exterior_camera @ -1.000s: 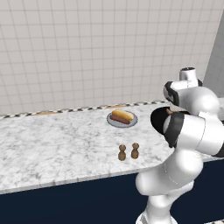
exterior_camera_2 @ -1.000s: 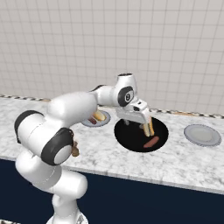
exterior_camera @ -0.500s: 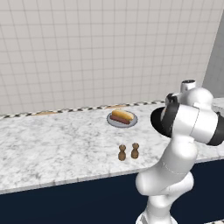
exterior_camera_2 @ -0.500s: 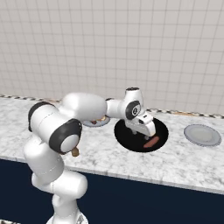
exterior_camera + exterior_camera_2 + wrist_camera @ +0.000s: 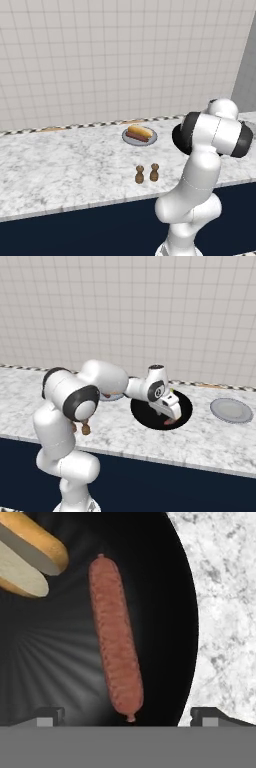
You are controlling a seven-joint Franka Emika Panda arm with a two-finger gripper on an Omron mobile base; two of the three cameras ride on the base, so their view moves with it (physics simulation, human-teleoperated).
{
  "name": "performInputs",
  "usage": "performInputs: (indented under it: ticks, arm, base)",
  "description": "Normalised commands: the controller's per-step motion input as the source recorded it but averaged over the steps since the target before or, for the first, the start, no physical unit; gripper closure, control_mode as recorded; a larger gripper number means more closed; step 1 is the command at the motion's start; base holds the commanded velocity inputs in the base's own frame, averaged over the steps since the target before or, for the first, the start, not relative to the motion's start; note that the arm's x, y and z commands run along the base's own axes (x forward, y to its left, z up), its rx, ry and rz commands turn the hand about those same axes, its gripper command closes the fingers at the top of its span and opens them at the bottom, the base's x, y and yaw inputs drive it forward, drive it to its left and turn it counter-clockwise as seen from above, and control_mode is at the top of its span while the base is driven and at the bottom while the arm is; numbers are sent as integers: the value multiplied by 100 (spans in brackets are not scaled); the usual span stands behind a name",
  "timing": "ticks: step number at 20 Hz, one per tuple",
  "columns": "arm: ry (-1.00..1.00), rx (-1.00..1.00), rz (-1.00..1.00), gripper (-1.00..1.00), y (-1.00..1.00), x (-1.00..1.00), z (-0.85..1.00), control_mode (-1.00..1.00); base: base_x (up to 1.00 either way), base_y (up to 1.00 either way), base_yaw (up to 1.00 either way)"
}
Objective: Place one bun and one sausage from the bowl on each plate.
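1. Gripper low over the bowl, fingers spread wide, nothing held
2. Sausage lies on the bowl floor straight ahead of the gripper, near end centred between the two tips, not touching either
3. Split bun also in the bowl, beyond the sausage's far end and off to one side
4. Filled plate with bun and sausage sits on the counter beyond the shakers
5. Bare grey plate on the bowl's other side
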Motion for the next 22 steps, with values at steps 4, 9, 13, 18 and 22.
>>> performInputs:
  ticks: [4, 9, 13, 18, 22]
  arm:
    - [0, -1, 0, -100, 0, 23, -23, -100]
    - [1, -5, 0, -100, 0, 8, -34, -100]
    - [0, -4, 0, -100, 0, 19, -32, -100]
    - [0, -4, 0, -100, -8, 5, -42, -100]
    - [-2, 0, 0, 100, 0, 6, -27, -100]
  base:
    - [0, 0, 0]
    - [0, 0, 0]
    - [0, 0, 0]
    - [0, 0, 0]
    - [0, 0, 0]
